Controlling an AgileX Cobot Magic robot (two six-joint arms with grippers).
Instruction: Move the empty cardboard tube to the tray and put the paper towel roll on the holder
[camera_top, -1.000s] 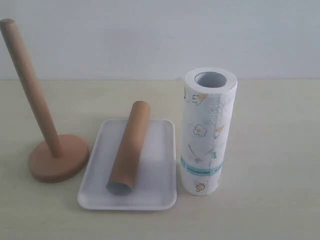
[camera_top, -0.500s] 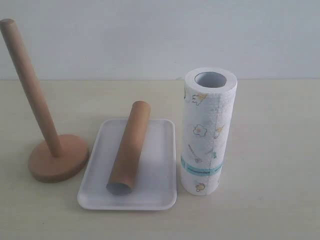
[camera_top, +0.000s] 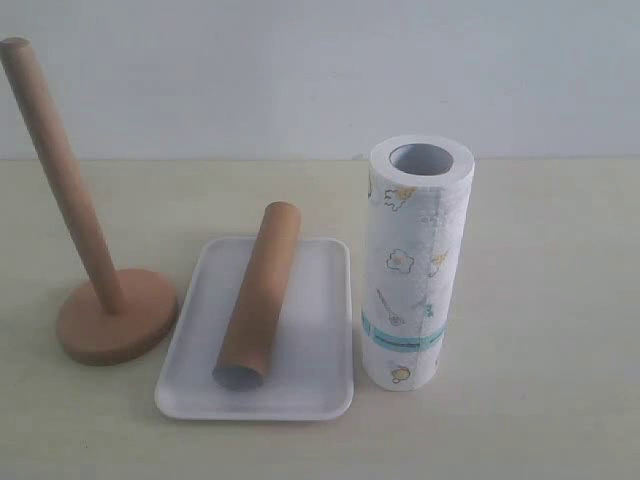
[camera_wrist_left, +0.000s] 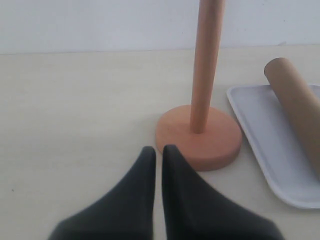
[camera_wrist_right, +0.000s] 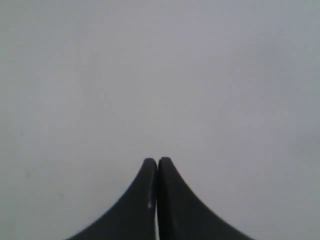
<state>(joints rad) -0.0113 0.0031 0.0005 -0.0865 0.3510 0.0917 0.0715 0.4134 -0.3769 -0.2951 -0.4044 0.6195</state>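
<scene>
The brown cardboard tube (camera_top: 259, 296) lies lengthwise in the white tray (camera_top: 320, 385). Right of the tray the paper towel roll (camera_top: 413, 262) stands upright on the table, its hollow core showing on top. The wooden holder (camera_top: 112, 315) stands left of the tray with its bare pole up. No gripper shows in the exterior view. In the left wrist view my left gripper (camera_wrist_left: 158, 150) is shut and empty, well above the table and well back in front of the holder; the tube (camera_wrist_left: 296, 101) and tray (camera_wrist_left: 270, 145) lie beyond. My right gripper (camera_wrist_right: 157, 162) is shut, facing only a blank grey surface.
A pale wall runs behind the beige table (camera_top: 540, 300). The roll stands close against the tray's right rim, and the holder's base nearly touches its left rim.
</scene>
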